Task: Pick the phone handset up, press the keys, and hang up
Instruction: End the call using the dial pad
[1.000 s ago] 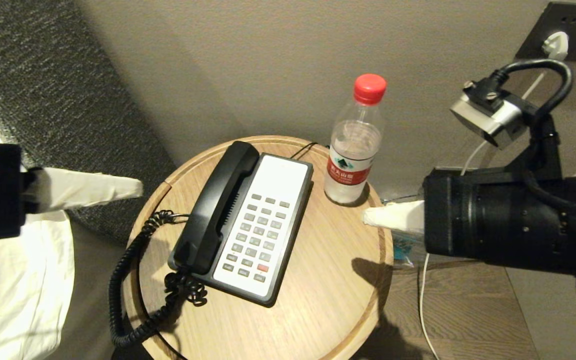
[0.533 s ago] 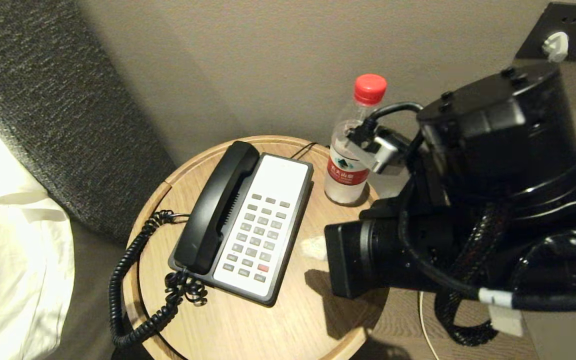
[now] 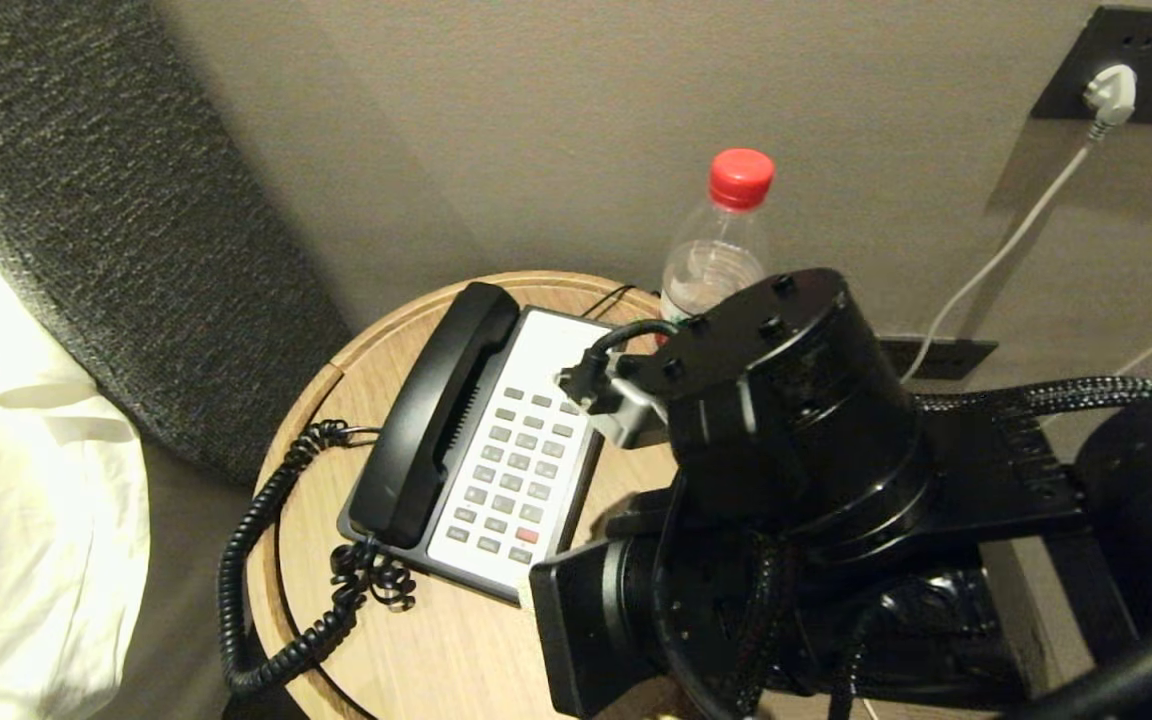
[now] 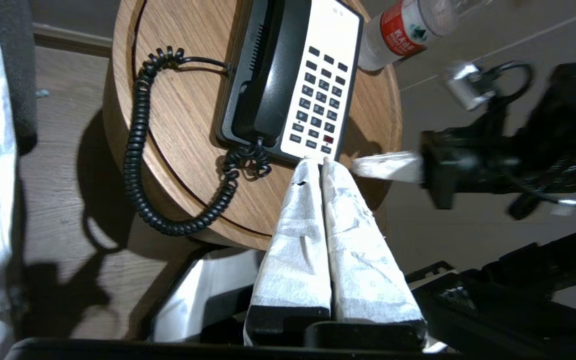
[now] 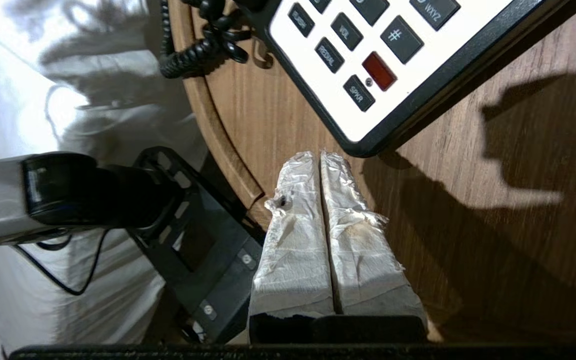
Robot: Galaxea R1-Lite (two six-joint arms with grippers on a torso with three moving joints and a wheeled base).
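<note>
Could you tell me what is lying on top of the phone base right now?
The black handset rests in its cradle on the phone base. The right arm covers the base's near right corner in the head view.

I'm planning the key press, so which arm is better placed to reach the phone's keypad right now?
Right. The right gripper is shut into a point just off the phone's near corner, beside the bottom keys. The left gripper, also shut, sits farther back, outside the head view.
</note>
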